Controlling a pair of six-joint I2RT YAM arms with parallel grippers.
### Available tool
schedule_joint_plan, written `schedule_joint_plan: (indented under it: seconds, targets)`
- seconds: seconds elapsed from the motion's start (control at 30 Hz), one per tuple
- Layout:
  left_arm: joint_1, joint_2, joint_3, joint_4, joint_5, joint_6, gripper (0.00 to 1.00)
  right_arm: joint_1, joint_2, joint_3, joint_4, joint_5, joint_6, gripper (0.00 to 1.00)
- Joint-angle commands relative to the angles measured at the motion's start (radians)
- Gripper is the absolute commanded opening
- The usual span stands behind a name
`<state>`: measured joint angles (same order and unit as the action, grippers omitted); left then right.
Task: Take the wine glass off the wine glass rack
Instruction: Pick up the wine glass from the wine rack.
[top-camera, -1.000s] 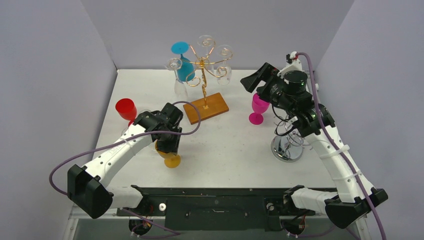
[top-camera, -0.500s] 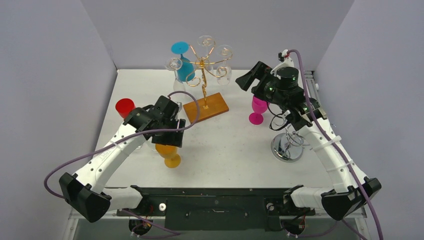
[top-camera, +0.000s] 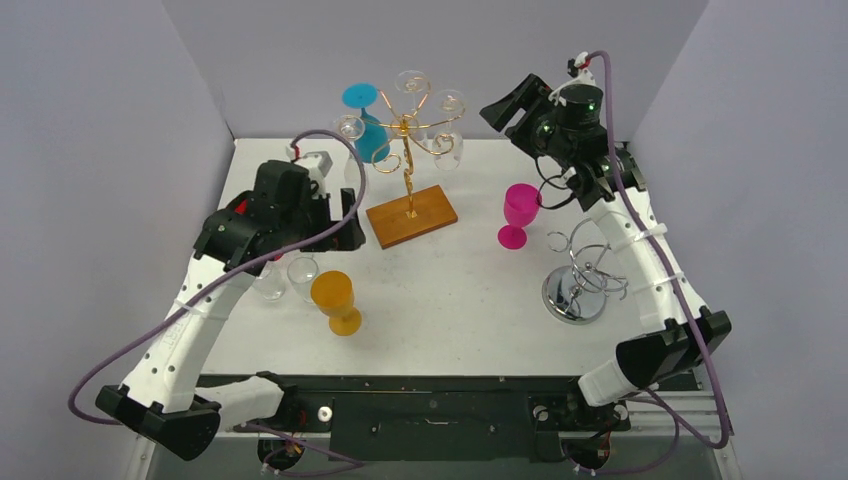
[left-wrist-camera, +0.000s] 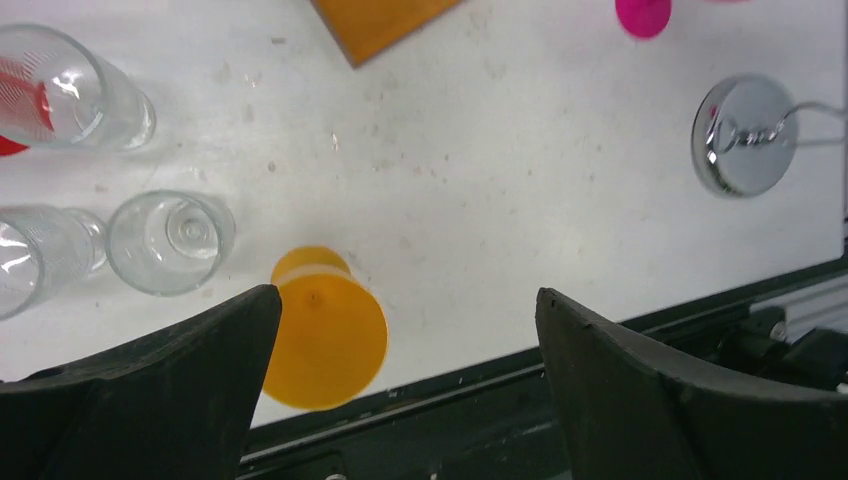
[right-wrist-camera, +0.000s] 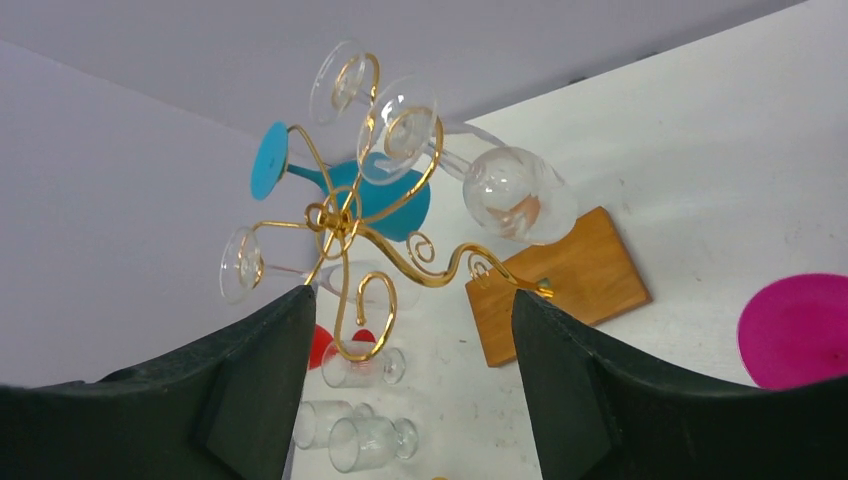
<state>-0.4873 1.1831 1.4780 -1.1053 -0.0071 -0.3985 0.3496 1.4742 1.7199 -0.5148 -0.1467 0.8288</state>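
The gold wine glass rack (top-camera: 407, 150) stands on its wooden base (top-camera: 412, 216) at the back middle. From its curled arms hang a teal wine glass (top-camera: 369, 137) and clear wine glasses (top-camera: 447, 104). My right gripper (top-camera: 500, 108) hovers open and empty to the right of the rack. In the right wrist view the rack (right-wrist-camera: 345, 225) lies ahead of the right gripper (right-wrist-camera: 412, 293), and the nearest clear glass (right-wrist-camera: 518, 195) hangs apart from the fingers. My left gripper (left-wrist-camera: 405, 295) is open and empty, high above an orange glass (left-wrist-camera: 328, 335) that stands on the table.
A pink glass (top-camera: 519, 212) and a chrome wire stand (top-camera: 577, 285) are on the right side. Clear glasses (top-camera: 300, 270) stand near the orange glass (top-camera: 334, 300) on the left. A red glass (top-camera: 240, 208) is mostly hidden behind the left arm.
The left gripper opened, let go of the orange glass and rose back. The right arm moved straight back.
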Motion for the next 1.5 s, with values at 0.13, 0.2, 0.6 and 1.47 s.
schedule_joint_plan:
  seconds: [0.13,0.2,0.6,1.47]
  targets:
    - [0.232,-0.011,0.06,0.333,0.183,-0.07,0.96,-0.061,0.222,0.257,0.076,-0.135,0.052,0.62]
    - [0.264,-0.007,0.056,0.374,0.217,-0.096,0.96,-0.068,0.27,0.297,0.085,-0.15,0.066,0.59]
    - [0.325,-0.017,-0.007,0.504,0.265,-0.169,0.96,-0.067,0.445,0.417,0.151,-0.189,0.101,0.48]
    - [0.346,0.004,-0.052,0.541,0.322,-0.174,0.96,-0.041,0.499,0.398,0.193,-0.172,0.118,0.32]
